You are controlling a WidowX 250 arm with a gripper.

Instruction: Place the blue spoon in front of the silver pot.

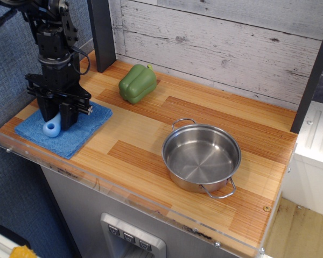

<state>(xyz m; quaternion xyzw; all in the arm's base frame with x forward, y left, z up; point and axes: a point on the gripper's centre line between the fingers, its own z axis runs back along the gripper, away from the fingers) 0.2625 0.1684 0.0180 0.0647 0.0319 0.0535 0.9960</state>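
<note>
One cam only, fixed, set high off the near-right corner of the counter (151,161), looking down and left at an angle. Mid range: whole top fits, from cloth (70,134) at left to pot (201,157) at right, plank wall (220,48) behind. Arm (54,54) cut off by top-left edge. No 2nd view to overlap.

Blue spoon (52,128) left of silver pot (201,157)
</note>
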